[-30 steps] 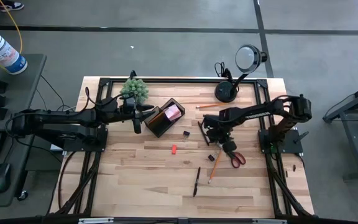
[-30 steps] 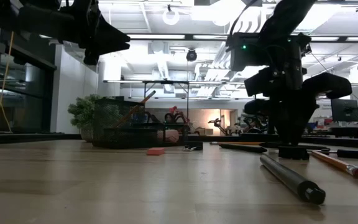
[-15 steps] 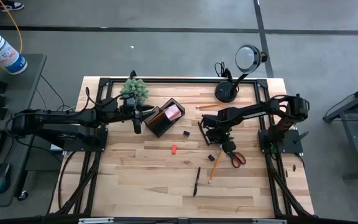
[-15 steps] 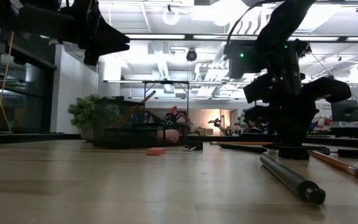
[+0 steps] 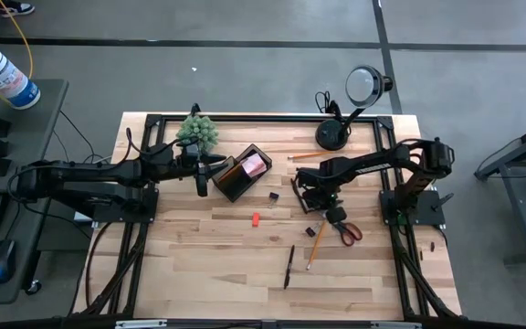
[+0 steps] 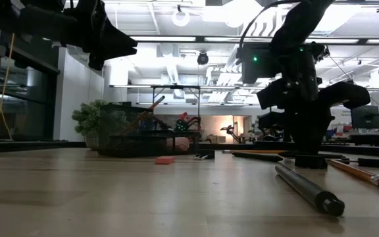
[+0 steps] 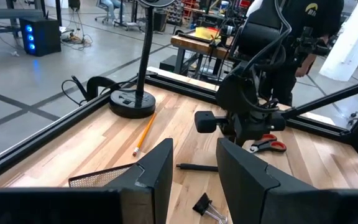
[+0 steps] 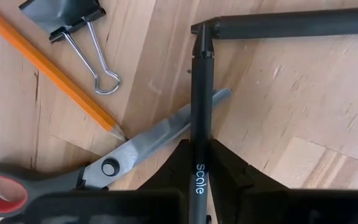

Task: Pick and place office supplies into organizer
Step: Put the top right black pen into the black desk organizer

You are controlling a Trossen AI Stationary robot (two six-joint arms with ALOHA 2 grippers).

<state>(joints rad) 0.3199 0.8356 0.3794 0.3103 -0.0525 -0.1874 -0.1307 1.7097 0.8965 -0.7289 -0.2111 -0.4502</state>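
Note:
My right gripper (image 5: 324,205) (image 8: 201,155) points down at the table just beside the red-handled scissors (image 8: 135,149) and is shut on a black pen (image 8: 201,93). A second black pen (image 8: 291,25), an orange pencil (image 8: 48,68) and a binder clip (image 8: 73,22) lie around it. My left gripper (image 5: 201,181) (image 7: 194,146) hovers open beside the black organizer (image 5: 236,178), which holds a pink pad (image 5: 256,164). A red block (image 5: 256,219), another pen (image 5: 289,265) and a pencil (image 5: 315,245) lie flat on the wood. My right gripper pinches the black pen's barrel (image 8: 201,144) between its two fingers (image 8: 179,163), coming from above. The pen runs on ahead of the fingers and crosses over a scissor blade (image 8: 166,132). Its far end (image 8: 202,30) meets the second pen; whether it is lifted clear I cannot tell.
A black round-headed lamp (image 5: 334,134) and a green spiky plant (image 5: 197,131) stand at the far edge. One pencil (image 5: 304,155) lies near the lamp base and a binder clip (image 5: 274,195) near the organizer. Bare wood stretches along the near side (image 5: 208,274).
My right gripper has sunk a little toward the table by the scissors. The left arm has kept still.

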